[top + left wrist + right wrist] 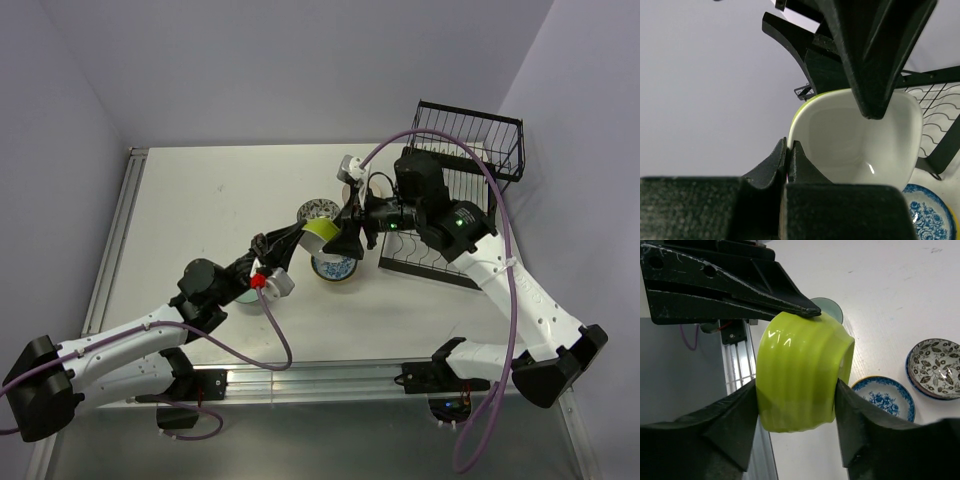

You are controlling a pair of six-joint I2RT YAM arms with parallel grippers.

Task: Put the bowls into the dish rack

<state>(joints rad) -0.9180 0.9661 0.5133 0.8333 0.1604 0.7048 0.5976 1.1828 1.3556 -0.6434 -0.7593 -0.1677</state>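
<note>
1. A white counter (200,200) sits in a corner of plain pale walls (300,60).
2. The black wire rack (470,140) stands at the far right of the counter, close to the right wall. No bowl can be seen inside it.
3. The green bowl (800,355) is up in the air, just to the left of the rack. It is lime green outside and white inside, and it is tipped onto its side.
4. The left end effector (788,155) is closed tight on the rim of the green bowl. One finger is inside the bowl and one is outside.
5. The right end effector (796,386) reaches out from over the rack and hugs the same bowl. Its two fingers straddle the bowl, one at its open mouth and one behind it on the outside.
6. The blue bowl (335,268) lies on the counter near the rack's front left corner, under the green bowl.
7. The flower bowl (318,210) lies on the counter to the left of the rack, a little past the green bowl.
8. The teal bowl (832,307) is on the counter well apart from the rack, partly hidden under the left arm.
</note>
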